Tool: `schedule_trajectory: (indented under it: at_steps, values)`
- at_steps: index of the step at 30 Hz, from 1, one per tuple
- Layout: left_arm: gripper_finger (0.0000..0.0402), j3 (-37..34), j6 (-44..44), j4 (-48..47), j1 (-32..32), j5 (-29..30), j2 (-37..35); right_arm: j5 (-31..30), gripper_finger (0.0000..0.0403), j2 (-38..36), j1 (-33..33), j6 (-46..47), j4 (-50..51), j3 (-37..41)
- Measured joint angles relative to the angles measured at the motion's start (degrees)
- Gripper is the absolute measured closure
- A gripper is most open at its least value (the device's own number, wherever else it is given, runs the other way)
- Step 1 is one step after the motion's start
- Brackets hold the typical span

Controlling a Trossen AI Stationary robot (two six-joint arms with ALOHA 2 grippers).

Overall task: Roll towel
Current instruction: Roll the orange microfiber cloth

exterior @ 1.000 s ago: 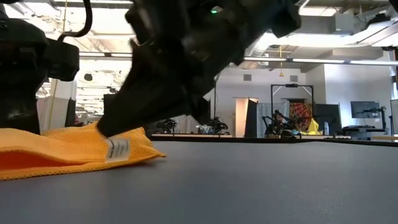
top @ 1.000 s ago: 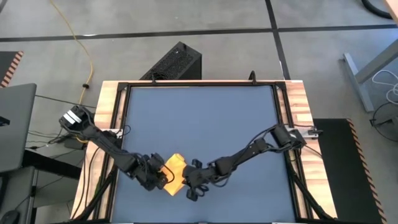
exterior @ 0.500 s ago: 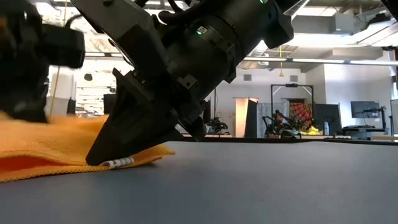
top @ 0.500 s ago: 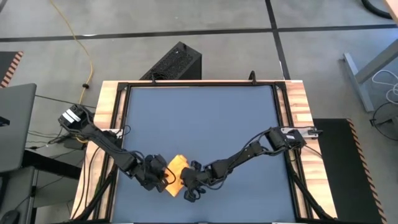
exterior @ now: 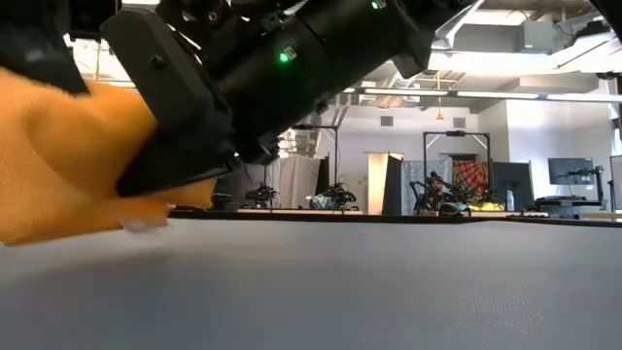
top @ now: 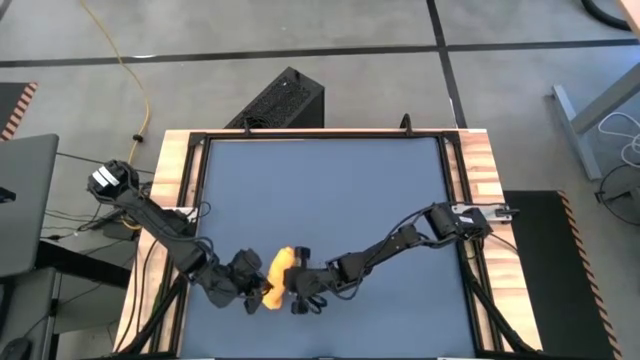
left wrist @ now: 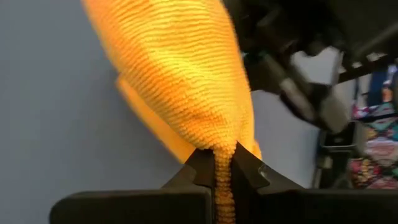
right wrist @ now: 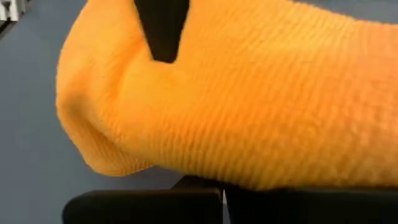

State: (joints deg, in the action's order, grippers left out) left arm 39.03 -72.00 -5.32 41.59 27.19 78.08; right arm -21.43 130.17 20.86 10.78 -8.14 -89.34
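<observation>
The yellow-orange towel (top: pixel 277 276) is bunched up near the table's front edge, between my two grippers. My left gripper (top: pixel 256 292) is on its left side and shut on it. From the right, my right gripper (top: pixel 296 286) reaches in with its fingers shut, and the cloth lies folded over them (right wrist: pixel 249 93). In the low view the towel (exterior: pixel 68 165) stands raised at the left, with the right gripper's dark wedge (exterior: pixel 170 175) against it. Its lower edge hangs just above the table. My left gripper pinches a bunched edge of the towel (left wrist: pixel 222 158) between its two fingers, coming from the table's left. Beyond the fingers the cloth swells into a rounded hump, lifted off the table. My right gripper's shut fingers (right wrist: pixel 186 190) lie under the towel's fold, coming from the table's right; the cloth drapes over them. Nothing is pinched between them.
The dark blue tabletop (top: pixel 320 190) stretches bare behind the towel, inside a wooden frame (top: pixel 470 170). A black box (top: pixel 280 100) stands on the floor beyond the far edge. The room with desks and screens shows behind the table in the low view.
My left gripper has shut on the towel's left edge, then lifted it and carried it toward the right gripper. The towel, flat a second ago, is now raised and folded into a hump over the right gripper's shut fingers. My right gripper has shifted slightly toward the table's left.
</observation>
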Motion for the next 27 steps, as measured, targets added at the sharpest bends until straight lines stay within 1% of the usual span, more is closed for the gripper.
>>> schedule_trajectory:
  at_steps: [4, 8, 10, 12, 15, 17, 20, 24, 27]
  values:
    - [0.0401, 0.1, 0.9, 3.6, 1.3, 2.1, 0.0, 0.0, 0.0383, 0.0, -0.5, -7.2, -3.6, 0.0]
    - [0.0401, 0.1, 0.4, 3.0, 2.3, 6.0, 0.8, 0.0, 0.0383, 0.3, -0.5, -15.6, -3.8, 0.0]
    - [0.0401, 0.1, -0.3, 2.8, 2.3, 8.1, 2.1, -2.0, 0.0383, 0.5, -0.3, -19.3, -3.9, 0.0]
    - [0.0401, 0.1, -1.0, 4.0, 2.4, 9.7, 4.0, -4.5, 0.0383, 0.5, -0.1, -20.9, -3.1, 0.1]
    - [0.0401, 0.1, -3.0, 6.0, 2.4, 10.3, 8.7, -7.9, 0.0383, 0.4, 0.4, -21.0, -1.4, 1.1]
    - [0.0401, 0.1, -3.9, 9.1, 2.0, 9.7, 11.9, -10.5, 0.0383, 0.5, 1.2, -21.2, 0.3, 1.8]
    - [0.0401, 0.1, -3.4, 12.9, 1.2, 8.9, 14.9, -12.4, 0.0383, 0.4, 2.6, -19.7, 5.8, 1.7]
    - [0.0401, 0.1, -2.4, 15.6, -0.6, 8.5, 15.9, -14.5, 0.0384, -0.5, 4.4, -13.4, 16.1, 1.6]
    - [0.0401, 0.1, -2.0, 16.8, -2.4, 8.6, 15.5, -14.0, 0.0383, -1.8, 5.4, -9.0, 22.2, 1.7]
